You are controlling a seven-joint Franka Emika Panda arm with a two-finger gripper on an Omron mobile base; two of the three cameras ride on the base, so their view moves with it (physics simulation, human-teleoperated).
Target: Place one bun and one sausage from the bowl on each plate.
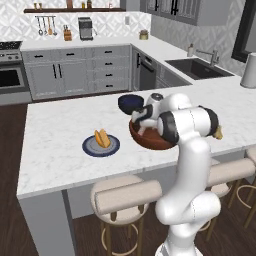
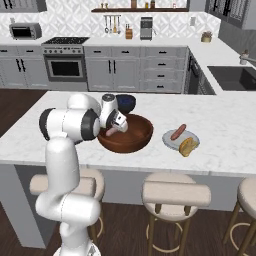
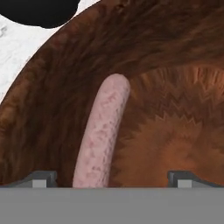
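Observation:
The reddish-brown wooden bowl (image 1: 159, 142) (image 2: 135, 135) (image 3: 175, 109) stands near the counter's front edge. One pinkish sausage (image 3: 103, 138) (image 2: 108, 133) lies on its inner slope. My gripper (image 3: 113, 180) (image 1: 141, 130) (image 2: 113, 131) reaches down into the bowl, open, its tips either side of the sausage's near end without touching it. The blue-rimmed plate (image 1: 90, 147) left of the bowl carries a bun (image 1: 102, 138). On the pale plate (image 2: 170, 142) right of the bowl lie a sausage (image 2: 178, 132) and a bun (image 2: 188, 146) (image 1: 218, 132).
A dark blue bowl (image 1: 129, 101) (image 2: 127, 102) (image 3: 41, 11) sits just behind the wooden bowl. Round stools (image 1: 125, 197) (image 2: 172, 192) stand under the counter's front edge. A sink (image 1: 197, 67) is set in the counter at the back right.

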